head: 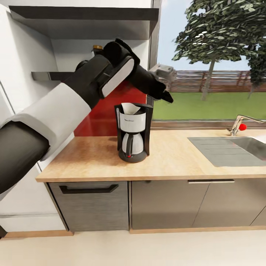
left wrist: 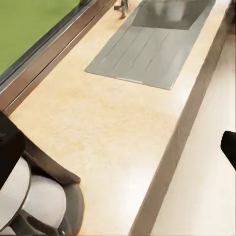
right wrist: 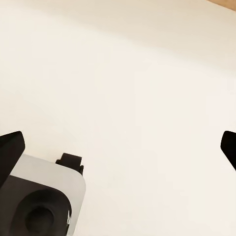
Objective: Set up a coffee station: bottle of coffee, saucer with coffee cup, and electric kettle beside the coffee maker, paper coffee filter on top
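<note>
1. White paper, the filter [head: 130,108], sits in the open top of the coffee maker [head: 133,135], which stands on the countertop [head: 173,155] in front of the red wall panel [head: 111,111].
2. By my judgement the filter step is done and the left arm [head: 74,99] must now lift away; the bottle [head: 97,48], of which a gold cap peeks behind the arm on the shelf [head: 48,75], seems the next thing.
3. To do this well, raise the left gripper [head: 162,94] straight up first, because it hangs just above and beside the machine and a sideways sweep could knock the filter out or tip the machine.
4. For the bottle, approach from the front at the level of the shelf, since the upper shelf leaves little room above the cap.
5. Left gripper: in the left wrist view its fingers look dark and far apart, and nothing is seen between them.
6. Right gripper [right wrist: 118,147]: its two tips stand far apart at the edges of the right wrist view, and nothing is between them.
7. Head view gives the filter, shelf and cap; the left wrist view gives instead the machine from above, the bare counter beyond it and the sink [left wrist: 172,12].
8. Right wrist view looks down on the pale floor [right wrist: 123,73] and part of the robot's base [right wrist: 42,196].
</note>
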`<state>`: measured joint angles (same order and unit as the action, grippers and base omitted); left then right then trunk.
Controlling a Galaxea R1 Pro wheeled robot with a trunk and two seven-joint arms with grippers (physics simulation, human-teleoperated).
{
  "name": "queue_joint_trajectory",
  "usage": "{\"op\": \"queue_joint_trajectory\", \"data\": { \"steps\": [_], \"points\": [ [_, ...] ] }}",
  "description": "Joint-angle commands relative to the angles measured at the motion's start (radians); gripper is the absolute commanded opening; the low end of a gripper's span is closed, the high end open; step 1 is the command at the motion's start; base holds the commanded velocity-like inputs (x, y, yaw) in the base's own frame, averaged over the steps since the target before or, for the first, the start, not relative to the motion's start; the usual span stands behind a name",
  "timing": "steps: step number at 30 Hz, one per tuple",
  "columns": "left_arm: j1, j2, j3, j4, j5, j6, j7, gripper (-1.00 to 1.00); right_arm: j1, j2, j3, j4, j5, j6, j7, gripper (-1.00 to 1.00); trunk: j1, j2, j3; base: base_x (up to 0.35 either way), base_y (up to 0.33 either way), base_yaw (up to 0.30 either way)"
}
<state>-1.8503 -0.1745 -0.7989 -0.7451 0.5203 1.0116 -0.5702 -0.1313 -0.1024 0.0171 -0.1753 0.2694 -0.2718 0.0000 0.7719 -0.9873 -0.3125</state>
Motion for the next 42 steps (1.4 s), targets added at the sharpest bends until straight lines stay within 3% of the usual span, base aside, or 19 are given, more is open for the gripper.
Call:
{"op": "queue_joint_trajectory", "data": {
  "steps": [1, 4, 7, 11, 14, 20, 21, 25, 26, 27, 28, 29, 30, 32, 34, 36, 37, 40, 42],
  "points": [
    [0.002, 0.0, 0.003, -0.057, 0.016, 0.0, -0.019, 1.0, -0.001, 0.0, 0.002, 0.0, 0.003, -0.003, 0.0, 1.0, 0.0, -0.001, -0.001, -0.002, 0.0, 0.0],
    [0.021, 0.0, 0.007, -0.136, 0.035, -0.003, -0.065, 1.0, -0.001, 0.0, 0.002, 0.0, 0.003, -0.003, 0.0, 1.0, 0.0, -0.001, -0.001, -0.001, 0.0, 0.0],
    [0.079, 0.0, 0.01, -0.219, 0.047, -0.005, -0.142, 1.0, -0.001, 0.0, 0.002, 0.0, 0.003, -0.003, 0.0, 1.0, 0.0, -0.001, -0.001, 0.0, 0.0, 0.0],
    [0.165, 0.0, 0.012, -0.312, 0.052, -0.008, -0.186, 1.0, -0.001, 0.0, 0.002, 0.0, 0.003, -0.003, 0.0, 1.0, 0.0, -0.001, -0.001, 0.0, 0.0, 0.0],
    [0.257, 0.026, 0.013, -0.415, 0.054, -0.009, -0.201, 1.0, -0.001, 0.0, 0.002, 0.0, 0.003, -0.003, 0.0, 1.0, 0.0, -0.001, -0.001, 0.0, 0.0, 0.0],
    [0.59, 0.143, 0.018, -0.699, 0.057, -0.017, -0.216, 1.0, -0.001, 0.0, 0.003, 0.0, 0.004, -0.003, 0.0, 1.0, 0.0, -0.001, -0.001, 0.0, 0.0, 0.0],
    [0.776, 0.227, 0.018, -0.768, 0.058, -0.084, -0.223, 1.0, -0.001, 0.0, 0.003, 0.0, 0.004, -0.003, 0.0, 1.0, 0.0, -0.001, -0.001, 0.0, 0.0, 0.0],
    [0.958, 0.311, 0.019, -0.798, 0.057, -0.197, -0.272, 1.0, -0.001, 0.0, 0.003, 0.0, 0.004, -0.003, 0.0, 1.0, 0.0, -0.001, -0.001, 0.0, 0.0, 0.0],
    [1.024, 0.351, 0.019, -0.802, 0.057, -0.236, -0.297, 1.0, -0.001, 0.0, 0.003, 0.0, 0.004, -0.003, 0.0, 1.0, 0.0, -0.001, -0.001, 0.0, 0.0, 0.0],
    [1.024, 0.351, 0.019, -0.802, 0.057, -0.236, -0.297, 1.0, -0.001, 0.0, 0.003, 0.0, 0.004, -0.003, 0.0, 1.0, 0.0, -0.001, -0.001, 0.0, 0.0, 0.0],
    [1.132, 0.423, 0.019, -0.803, 0.057, -0.317, -0.322, 1.0, -0.001, 0.0, 0.003, 0.0, 0.004, -0.003, 0.0, 1.0, 0.0, -0.001, -0.001, 0.0, 0.0, 0.0],
    [1.167, 0.446, 0.019, -0.803, 0.057, -0.349, -0.327, 1.0, -0.001, 0.0, 0.003, 0.0, 0.004, -0.003, 0.0, 1.0, 0.0, -0.001, -0.001, 0.0, 0.0, 0.0],
    [1.2, 0.468, 0.02, -0.802, 0.057, -0.382, -0.331, 1.0, -0.001, 0.0, 0.003, 0.0, 0.004, -0.003, 0.0, 1.0, 0.0, -0.001, -0.001, 0.0, 0.0, 0.0],
    [1.47, 0.658, 0.019, -0.682, 0.071, -0.698, -0.346, 1.0, -0.001, 0.0, 0.003, 0.001, 0.004, -0.003, 0.0, 1.0, 0.0, -0.001, -0.001, 0.0, 0.0, 0.0],
    [1.569, 0.71, 0.018, -0.556, 0.117, -0.857, -0.366, 1.0, -0.001, 0.0, 0.003, 0.001, 0.003, -0.003, 0.0, 1.0, 0.0, -0.001, -0.001, 0.0, 0.0, 0.0],
    [1.6, 0.725, 0.017, -0.473, 0.146, -0.93, -0.396, 1.0, -0.001, 0.0, 0.003, 0.0, 0.003, -0.003, 0.0, 1.0, 0.0, -0.001, -0.001, 0.0, 0.0, 0.0],
    [1.62, 0.732, 0.014, -0.379, 0.176, -0.998, -0.442, 1.0, -0.001, 0.0, 0.003, 0.0, 0.003, -0.003, 0.0, 1.0, 0.0, -0.001, -0.001, 0.0, 0.0, 0.0],
    [1.638, 0.736, 0.012, -0.233, 0.216, -1.085, -0.529, 1.0, -0.001, 0.0, 0.003, 0.0, 0.003, -0.003, 0.0, 1.0, 0.0, -0.001, -0.001, 0.0, 0.0, 0.0],
    [1.649, 0.724, 0.01, -0.036, 0.277, -1.157, -0.635, 1.0, -0.001, 0.0, 0.003, 0.0, 0.003, -0.003, 0.0, 1.0, 0.0, -0.001, -0.001, 0.0, 0.0, 0.0]
  ]
}}
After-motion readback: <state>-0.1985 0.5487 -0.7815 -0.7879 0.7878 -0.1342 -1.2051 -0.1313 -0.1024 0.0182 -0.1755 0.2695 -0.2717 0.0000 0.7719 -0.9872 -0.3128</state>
